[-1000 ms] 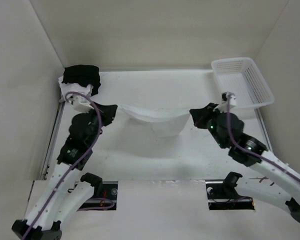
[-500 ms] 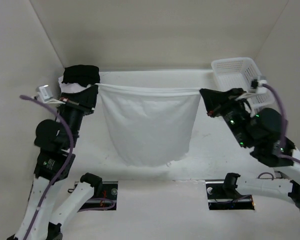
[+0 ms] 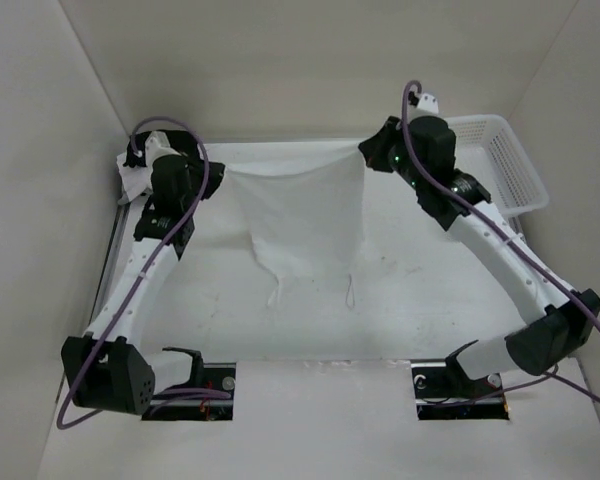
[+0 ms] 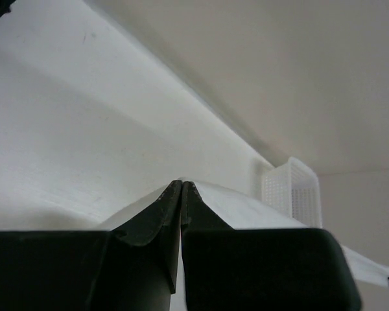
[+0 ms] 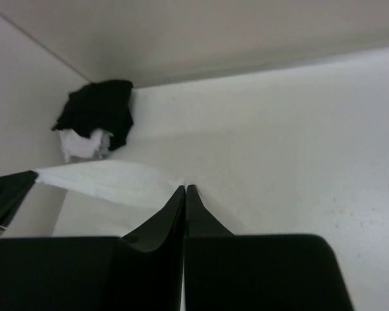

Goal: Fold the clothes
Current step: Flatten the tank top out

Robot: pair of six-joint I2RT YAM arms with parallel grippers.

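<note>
Top external: left tool (image 3: 216,172), right tool (image 3: 366,153) grip one white garment (image 3: 305,215).

A pile of black and white clothes (image 5: 97,107) and a white basket (image 3: 520,175) sit in the tabletop's (image 3: 430,300) far corners.
</note>
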